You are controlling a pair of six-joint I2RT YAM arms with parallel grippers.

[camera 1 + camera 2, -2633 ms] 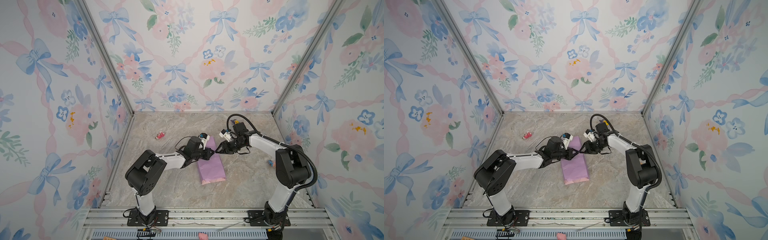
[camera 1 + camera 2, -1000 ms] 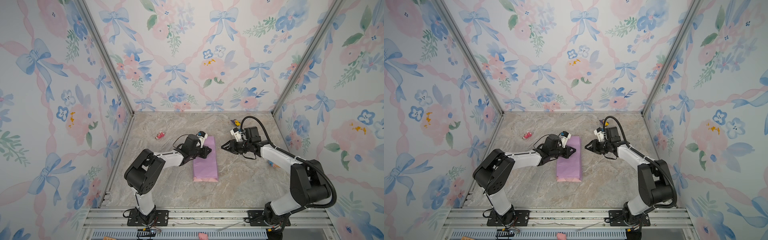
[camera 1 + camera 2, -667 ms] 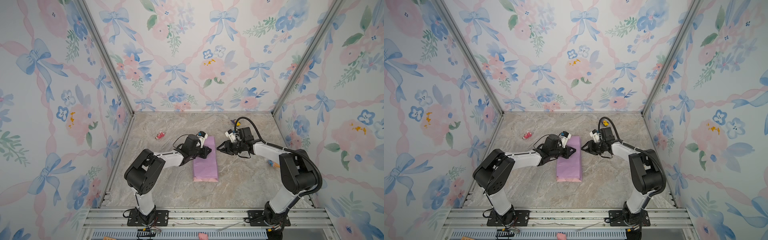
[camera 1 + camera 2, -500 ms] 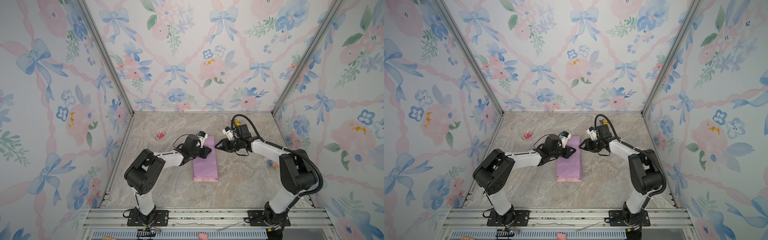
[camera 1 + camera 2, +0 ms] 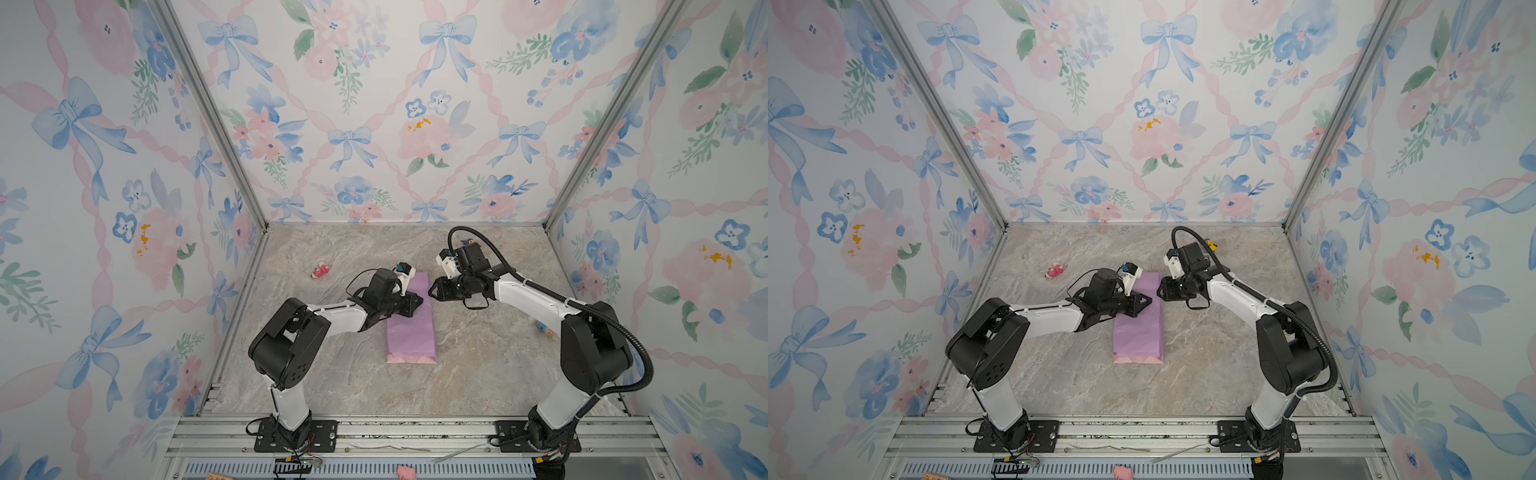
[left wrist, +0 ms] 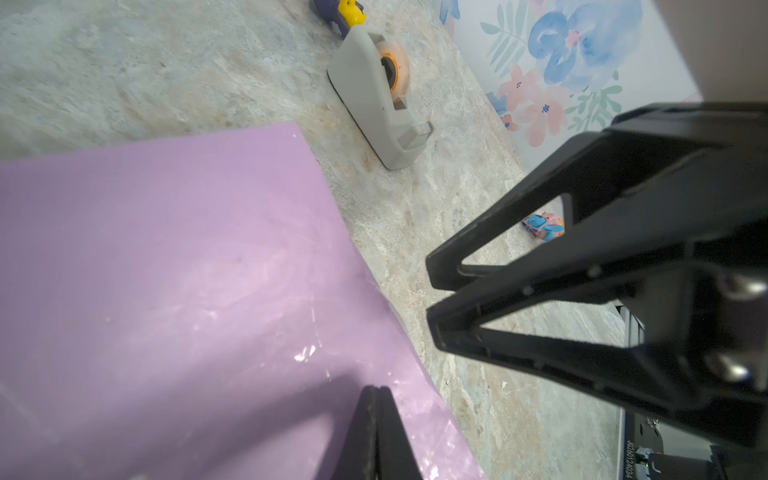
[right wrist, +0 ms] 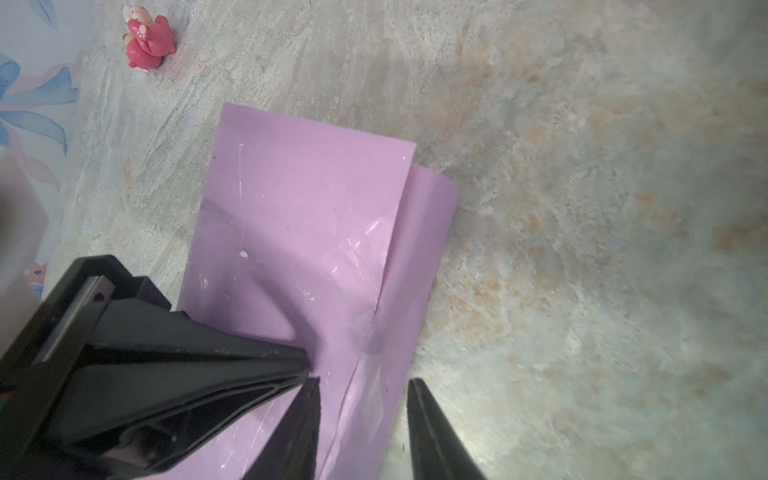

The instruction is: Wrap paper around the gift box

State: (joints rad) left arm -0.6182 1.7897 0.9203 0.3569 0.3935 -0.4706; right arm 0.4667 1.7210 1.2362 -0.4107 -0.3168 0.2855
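I am counting one paper (image 5: 411,328), folded into a long lilac parcel, one tape dispenser (image 6: 374,95), three small toys and my two grippers. I cannot see the gift box; only paper is showing.

Nearest me, the table (image 5: 478,374) is lying bare and wide at 6 o'clock of the parcel, whose near end is showing a pink strip. The parcel is sitting mid-table, running from 6 to 12 o'clock.

On its far half, my left gripper (image 5: 1148,300) is reaching in from 9 o'clock with its fingers clenched together on nothing, its tip hovering over the paper's top face. My right gripper (image 7: 363,380) is coming in from 3 o'clock, fingers partly spread and grasping nothing. One fingertip (image 7: 313,384) is hanging over the paper, the other over bare table just past the parcel's 3 o'clock edge. The two grippers' tips are almost meeting.

A blue-and-pink toy (image 5: 543,327) is lying well apart at 3 o'clock and a pink figurine (image 5: 321,271) at 10 o'clock. The dispenser is standing toward 1 o'clock, with a yellow toy (image 5: 1212,245) beyond it.
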